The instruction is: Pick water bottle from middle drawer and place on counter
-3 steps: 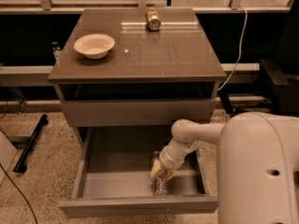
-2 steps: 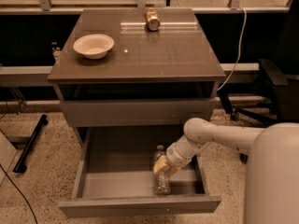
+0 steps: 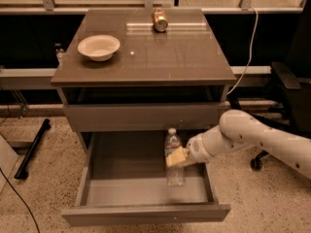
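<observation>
Bowl (image 3: 98,46) sits on counter (image 3: 184,57), left. Middle drawer (image 3: 121,164) open; water bottle (image 3: 172,142) upright in its right half. Gripper (image 3: 177,157) clamped around bottle's midsection. Judged step: lifting. Next: raise clear, carry onto counter.

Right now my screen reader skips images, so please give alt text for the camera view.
The pincer grips an upright water bottle inside the open middle drawer, its white arm reaching in from the right. On the counter above sit a white bowl and a copper-tan can.
</observation>
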